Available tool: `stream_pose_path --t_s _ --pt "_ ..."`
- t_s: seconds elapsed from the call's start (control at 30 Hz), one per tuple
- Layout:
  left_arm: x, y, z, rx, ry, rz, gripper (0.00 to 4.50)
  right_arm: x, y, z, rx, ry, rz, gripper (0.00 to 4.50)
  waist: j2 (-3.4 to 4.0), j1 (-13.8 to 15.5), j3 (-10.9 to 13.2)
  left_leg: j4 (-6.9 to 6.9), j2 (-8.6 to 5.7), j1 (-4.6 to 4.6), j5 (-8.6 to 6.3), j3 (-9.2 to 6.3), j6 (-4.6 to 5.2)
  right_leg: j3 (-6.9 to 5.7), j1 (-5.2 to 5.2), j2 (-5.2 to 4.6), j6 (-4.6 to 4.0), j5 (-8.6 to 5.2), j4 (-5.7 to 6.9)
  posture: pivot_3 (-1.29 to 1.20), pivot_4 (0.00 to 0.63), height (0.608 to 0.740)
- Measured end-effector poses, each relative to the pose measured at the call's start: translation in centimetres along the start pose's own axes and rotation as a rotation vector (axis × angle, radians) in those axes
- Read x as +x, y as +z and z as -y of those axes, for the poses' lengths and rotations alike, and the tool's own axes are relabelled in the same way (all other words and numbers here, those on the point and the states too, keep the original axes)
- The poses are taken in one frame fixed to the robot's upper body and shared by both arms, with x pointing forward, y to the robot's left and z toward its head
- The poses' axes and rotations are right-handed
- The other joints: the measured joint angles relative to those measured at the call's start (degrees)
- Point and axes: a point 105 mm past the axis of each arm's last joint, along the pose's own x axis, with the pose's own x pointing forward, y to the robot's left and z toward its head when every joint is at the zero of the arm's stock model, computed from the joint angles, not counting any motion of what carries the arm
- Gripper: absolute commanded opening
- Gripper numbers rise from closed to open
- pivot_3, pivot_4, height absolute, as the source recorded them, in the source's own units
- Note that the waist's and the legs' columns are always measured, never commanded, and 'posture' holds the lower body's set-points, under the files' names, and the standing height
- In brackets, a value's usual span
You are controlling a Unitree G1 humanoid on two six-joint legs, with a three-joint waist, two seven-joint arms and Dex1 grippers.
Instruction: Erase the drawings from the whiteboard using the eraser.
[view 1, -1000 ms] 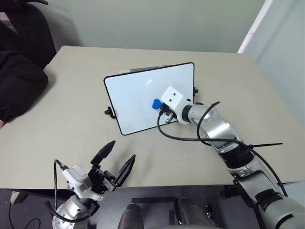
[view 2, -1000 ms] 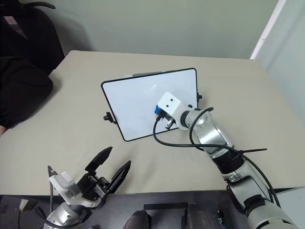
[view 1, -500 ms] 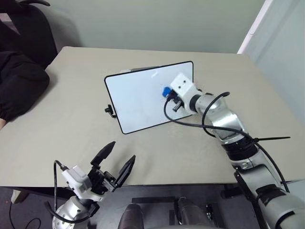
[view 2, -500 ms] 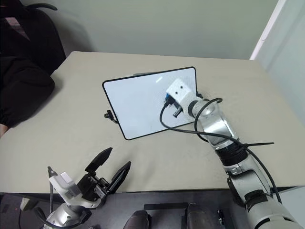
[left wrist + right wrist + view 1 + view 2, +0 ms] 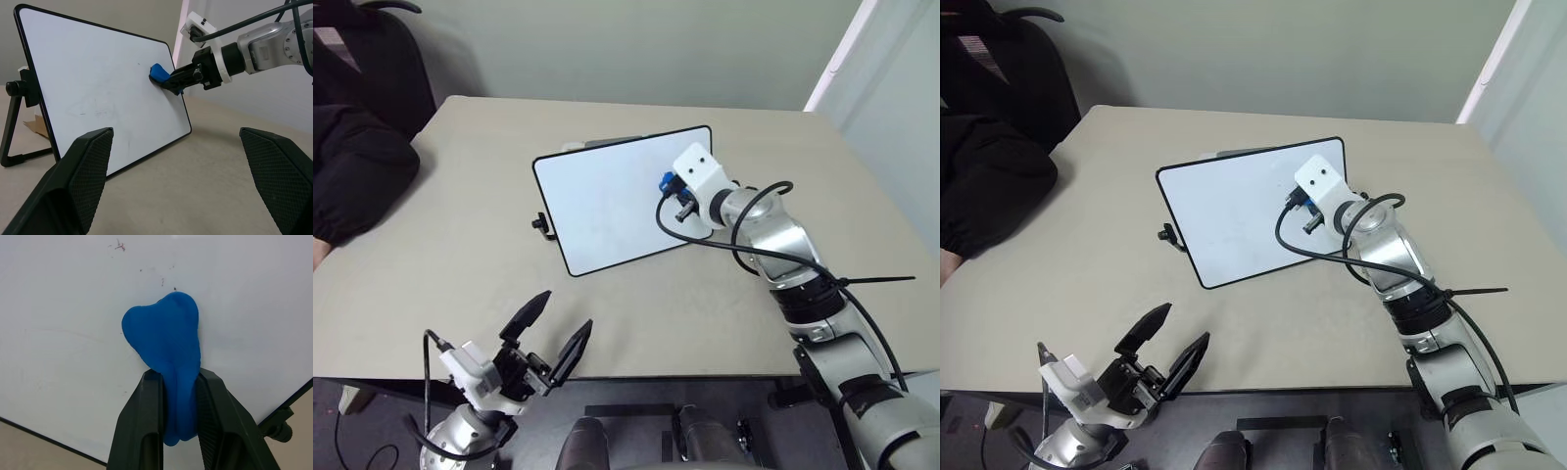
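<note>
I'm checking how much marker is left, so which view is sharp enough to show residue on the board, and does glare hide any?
Right wrist view: sharp on the whiteboard, with tiny red specks above the eraser. Left wrist view: even light, faint smears mid-board, its own fingers blurred. Head views: board looks plain white, no strong glare.

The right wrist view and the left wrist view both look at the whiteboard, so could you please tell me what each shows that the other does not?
Right wrist view: tiny red marker specks left above the eraser, and the right end effector shut on the eraser.

Left wrist view: the board's black stand, the tan table, the open left end effector, and faint grey smears mid-board.

Both: the blue eraser pressed against the whiteboard near its edge.
</note>
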Motion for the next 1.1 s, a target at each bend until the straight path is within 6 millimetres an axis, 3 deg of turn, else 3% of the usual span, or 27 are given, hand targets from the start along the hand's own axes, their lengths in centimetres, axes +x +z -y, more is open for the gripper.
stream_pose_path --t_s 0.13,0.33,0.47,0.6,0.9,1.03,1.1 --pt "0.1 0.0 0.1 -0.001 -0.005 0.003 4.50 0.0 -1.2 -3.0 -0.017 0.115 -0.040 0.75 0.02 -0.10 0.01 -0.08 0.00 -0.12 -0.01 0.01 -0.01 0.00 -0.18 0.02 0.01 -0.14 -0.01 0.00 0.150 0.740" --pt "0.2 0.0 0.1 0.000 -0.008 0.005 4.50 -0.3 -1.1 -3.0 -0.018 0.131 -0.041 0.75 0.02 -0.14 0.01 -0.11 0.00 -0.12 -0.04 0.00 0.01 0.01 -0.19 0.01 0.20 -0.30 -0.03 0.00 0.150 0.740" --pt "0.3 0.0 0.4 -0.005 -0.015 0.006 4.50 -1.3 -0.9 -1.4 0.048 0.083 -0.028 0.75 0.03 0.01 0.02 -0.08 0.00 -0.19 -0.04 0.02 0.02 0.01 -0.19 0.01 0.21 -0.30 -0.03 0.00 0.150 0.740" --pt "0.2 0.2 0.5 -0.003 -0.016 0.007 4.50 -4.8 -1.3 2.3 0.148 -0.047 -0.005 0.75 0.01 0.82 0.01 -0.03 0.00 -0.30 -0.05 0.06 0.03 -0.02 -0.14 0.02 -0.03 -0.46 -0.08 0.00 0.150 0.740" --pt "0.2 0.0 0.9 -0.009 -0.026 0.002 4.50 -12.5 -7.5 3.9 0.465 -0.191 -0.114 0.75 -0.03 0.97 -0.02 0.10 0.00 -0.40 -0.18 0.15 0.08 -0.02 -0.07 0.03 0.27 -0.63 -0.11 0.00 0.150 0.740" --pt "0.1 -0.4 1.3 -0.017 -0.034 -0.016 4.50 -13.5 -11.6 2.2 0.586 -0.176 -0.225 0.75 -0.03 0.91 -0.02 0.09 0.00 -0.09 -0.25 0.16 0.21 -0.01 0.16 0.04 0.39 -0.70 -0.09 0.00 0.150 0.740" --pt "0.1 -0.5 1.4 -0.019 -0.037 -0.018 4.50 -13.4 -12.6 0.9 0.625 -0.138 -0.252 0.75 0.06 0.51 0.03 0.09 0.00 -0.06 -0.31 0.20 0.34 0.00 0.20 0.05 0.41 -0.70 -0.03 0.00 0.150 0.740"
